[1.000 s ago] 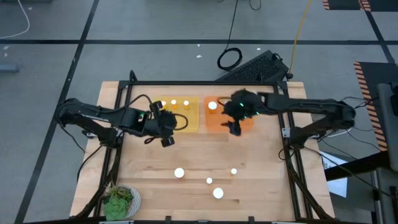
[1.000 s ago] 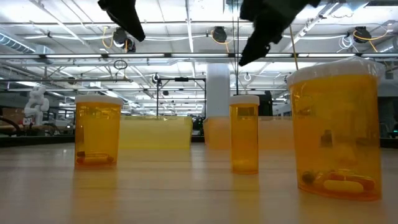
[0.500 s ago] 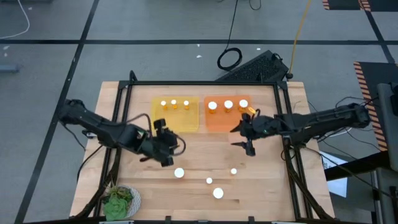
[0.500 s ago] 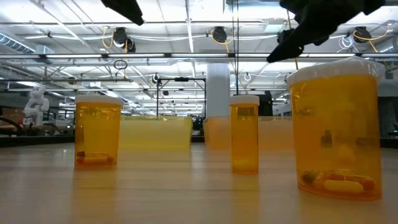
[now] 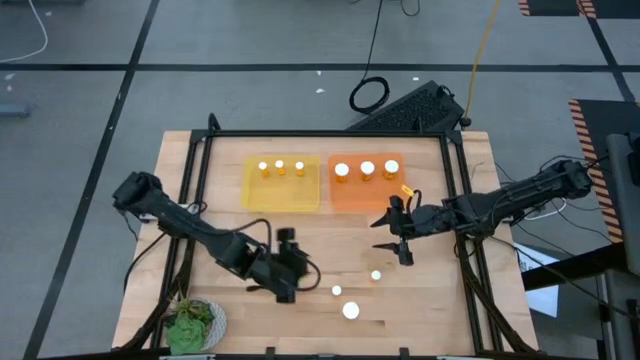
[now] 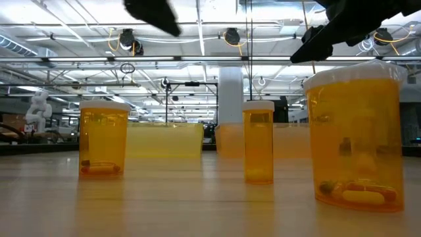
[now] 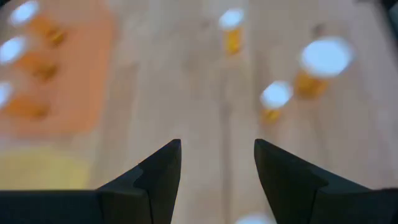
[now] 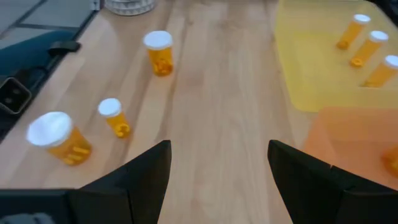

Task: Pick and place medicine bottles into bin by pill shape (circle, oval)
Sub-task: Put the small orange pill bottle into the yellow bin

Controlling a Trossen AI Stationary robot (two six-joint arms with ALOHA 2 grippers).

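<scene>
Three medicine bottles (image 5: 281,167) stand in the yellow bin (image 5: 283,195) and three (image 5: 367,169) in the orange bin (image 5: 366,198). Loose amber bottles with white caps stand upright near the front: a narrow one (image 5: 376,275), a small one (image 5: 337,291), a wide one (image 5: 350,311). My left gripper (image 5: 300,280) hangs open above the table just left of them, covering a further bottle (image 6: 103,139). My left gripper (image 7: 217,155) holds nothing. My right gripper (image 5: 380,237) is open and empty in front of the orange bin; in its own view my right gripper (image 8: 217,155) faces the loose bottles.
A green leafy object (image 5: 193,322) sits at the near left corner. Bare wood lies between the bins and the loose bottles. A black frame (image 5: 462,215) runs along the table's sides.
My left gripper has left the yellow bin and swung toward the near edge and the right, ending over the loose bottles. My right gripper has drawn back from the orange bin toward the near and right edges. The bottles have stayed put.
</scene>
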